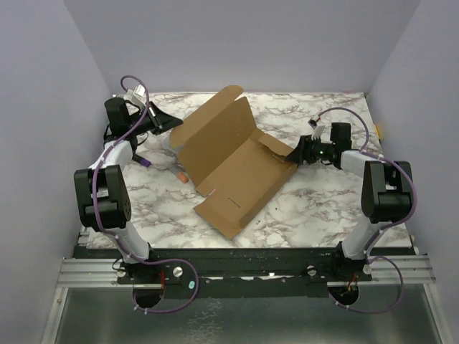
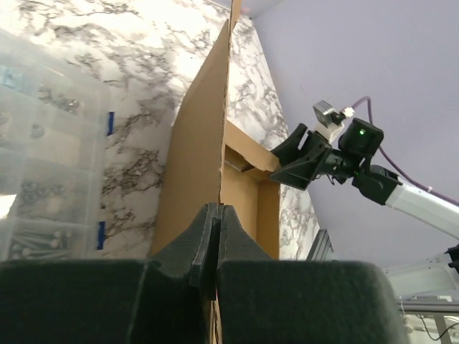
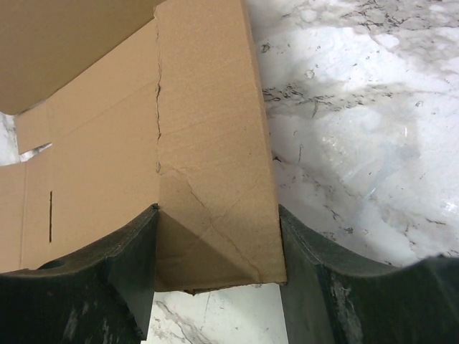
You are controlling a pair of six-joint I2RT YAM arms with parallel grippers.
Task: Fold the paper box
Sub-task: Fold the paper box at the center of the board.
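Observation:
The paper box (image 1: 233, 168) is a brown cardboard sheet lying half folded across the middle of the marble table. One long panel stands tilted up toward the back. My left gripper (image 1: 174, 123) is at the box's left edge. In the left wrist view its jaws (image 2: 216, 209) are shut on the thin edge of the upright panel (image 2: 197, 143). My right gripper (image 1: 295, 154) is at the box's right end. In the right wrist view a creased, folded side flap (image 3: 215, 143) fills the gap between both fingers (image 3: 129, 265) of that gripper (image 3: 217, 211).
A clear plastic compartment case (image 2: 43, 143) with small parts lies on the table just left of the raised panel. A small orange item (image 1: 183, 175) sits by the box's left side. Lavender walls close in the table on three sides.

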